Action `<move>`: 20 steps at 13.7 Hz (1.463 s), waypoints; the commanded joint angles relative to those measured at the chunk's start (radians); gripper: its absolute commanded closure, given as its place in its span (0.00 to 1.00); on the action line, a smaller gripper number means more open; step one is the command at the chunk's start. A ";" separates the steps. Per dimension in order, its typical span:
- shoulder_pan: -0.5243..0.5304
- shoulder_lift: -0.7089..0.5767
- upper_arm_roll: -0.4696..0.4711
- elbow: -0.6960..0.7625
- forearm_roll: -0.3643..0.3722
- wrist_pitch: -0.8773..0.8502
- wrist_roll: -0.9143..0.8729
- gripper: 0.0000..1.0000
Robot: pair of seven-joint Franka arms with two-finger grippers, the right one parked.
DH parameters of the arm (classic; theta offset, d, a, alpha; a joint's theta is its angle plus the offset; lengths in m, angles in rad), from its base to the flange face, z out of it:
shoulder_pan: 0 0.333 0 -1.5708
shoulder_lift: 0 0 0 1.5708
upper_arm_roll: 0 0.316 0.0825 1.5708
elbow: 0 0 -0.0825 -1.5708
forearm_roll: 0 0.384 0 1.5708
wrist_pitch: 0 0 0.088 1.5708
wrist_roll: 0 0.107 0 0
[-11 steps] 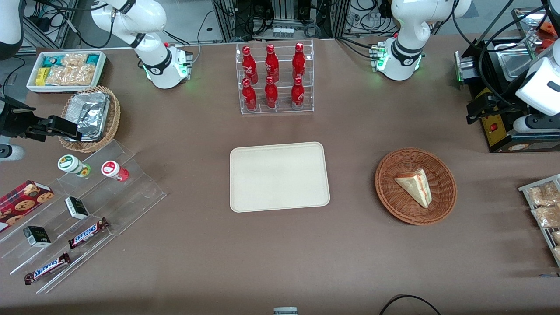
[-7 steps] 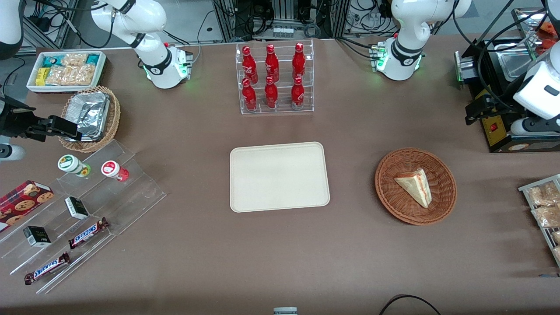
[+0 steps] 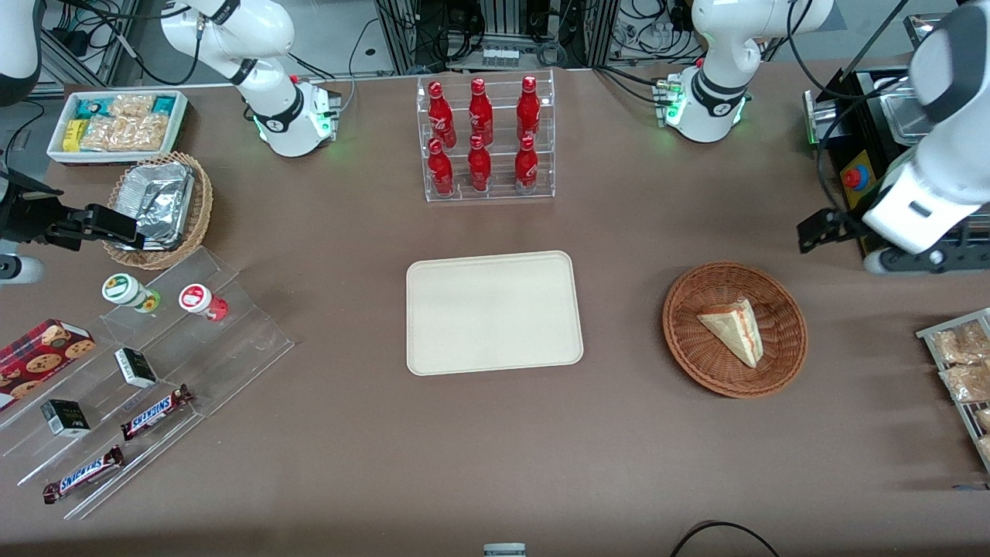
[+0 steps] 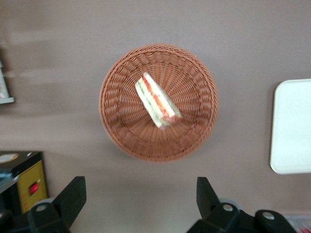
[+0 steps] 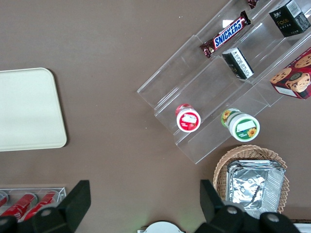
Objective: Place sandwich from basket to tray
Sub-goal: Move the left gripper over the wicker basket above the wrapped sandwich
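Observation:
The sandwich (image 3: 733, 330), a pale bread wedge with red and green filling, lies in the round reddish-brown basket (image 3: 696, 352). The left wrist view looks straight down on the sandwich (image 4: 156, 99) and the basket (image 4: 116, 126). The cream tray (image 3: 493, 312) sits bare at mid-table, beside the basket toward the parked arm's end; its rounded edge (image 4: 291, 127) shows in the wrist view. My gripper (image 3: 817, 230) hangs open above the table, farther from the front camera than the basket and slightly toward the working arm's end. Nothing is between its fingers (image 4: 73, 194).
A black box with a red button (image 3: 853, 177) stands just under the working arm. A wire rack of snack packets (image 3: 961, 363) lies at the table's edge beside the basket. A clear rack of red bottles (image 3: 485, 139) stands farther back than the tray.
The working arm has moved mostly down toward the table, carrying the open gripper closer to it. The sandwich, basket and tray have not moved.

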 commanded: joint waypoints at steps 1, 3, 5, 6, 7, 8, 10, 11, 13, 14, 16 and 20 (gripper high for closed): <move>-0.010 -0.087 0.010 -0.218 0.014 0.200 -0.099 0.00; -0.012 -0.080 0.007 -0.318 0.014 0.345 -0.245 0.00; -0.014 -0.058 0.003 -0.386 0.015 0.466 -0.377 0.00; -0.015 -0.034 0.002 -0.389 0.015 0.483 -0.441 0.00; -0.017 -0.009 0.000 -0.392 0.015 0.509 -0.486 0.00; -0.027 0.011 0.002 -0.404 0.015 0.546 -0.518 0.00; -0.029 0.048 0.002 -0.412 0.015 0.584 -0.561 0.00; -0.029 0.066 0.002 -0.412 0.015 0.594 -0.566 0.00; -0.029 0.107 0.002 -0.414 0.015 0.624 -0.581 0.00; -0.029 0.132 0.002 -0.414 0.015 0.646 -0.603 0.00; -0.029 0.161 0.002 -0.427 0.015 0.686 -0.612 0.00; -0.029 0.215 0.003 -0.472 0.014 0.815 -0.640 0.00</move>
